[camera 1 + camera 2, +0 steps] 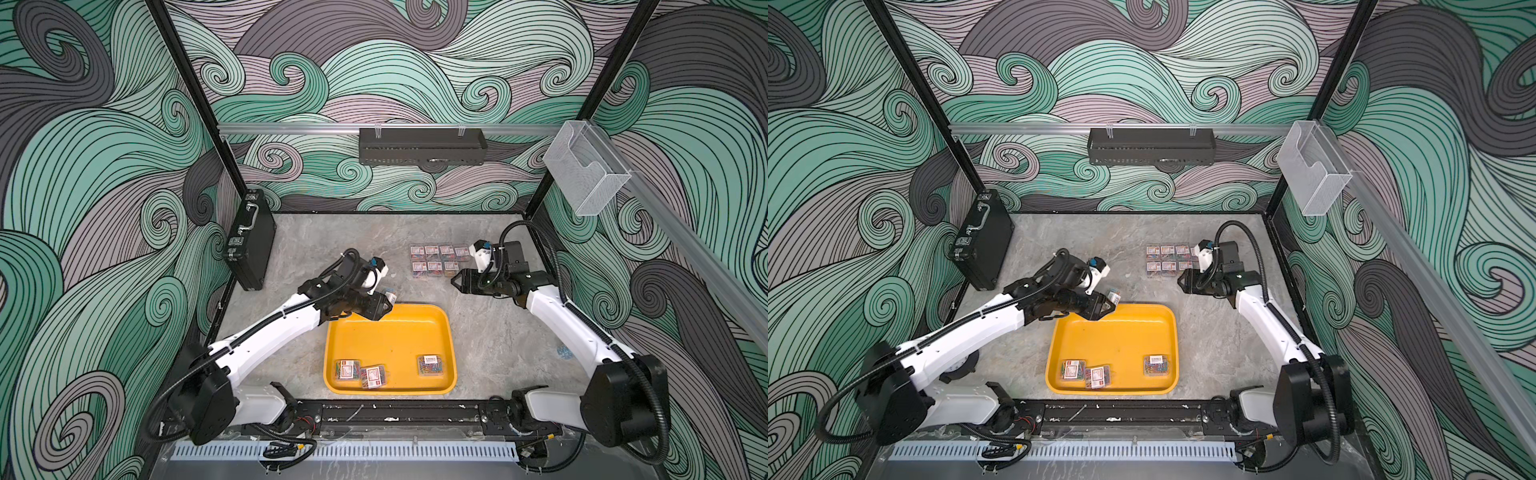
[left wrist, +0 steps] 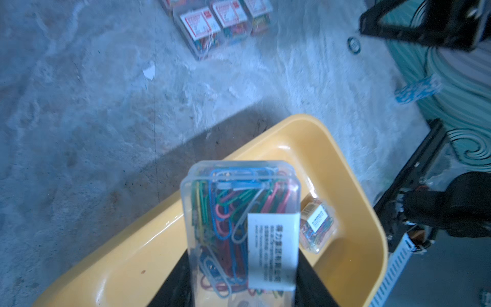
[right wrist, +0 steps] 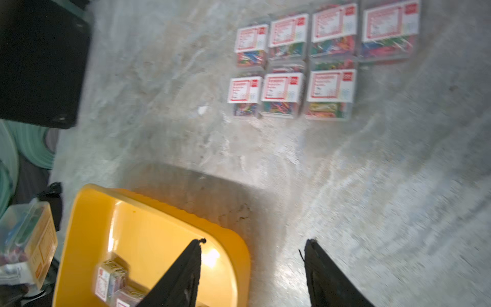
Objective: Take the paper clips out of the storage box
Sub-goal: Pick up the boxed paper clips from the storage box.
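The left pincer (image 1: 385, 304) pinches one clear paper-clip box (image 2: 239, 212) by its narrow sides, above the middle of the far rim of the yellow storage tray (image 1: 395, 336). Only the box's rear part sits between the fingers. Most of it juts out in front, so the smooth plastic could swivel or slip and drop back into the tray, and a hard landing might pop the lid.

Its long axis runs in line with the fingers. The free short end points beyond the tray's far rim toward seven boxes (image 1: 438, 259) laid out on the tabletop.

The right pincer (image 3: 255, 242) is spread and empty beside those rows, so the arms could clash there. Three boxes (image 1: 373, 376) lie along the tray's near rim.
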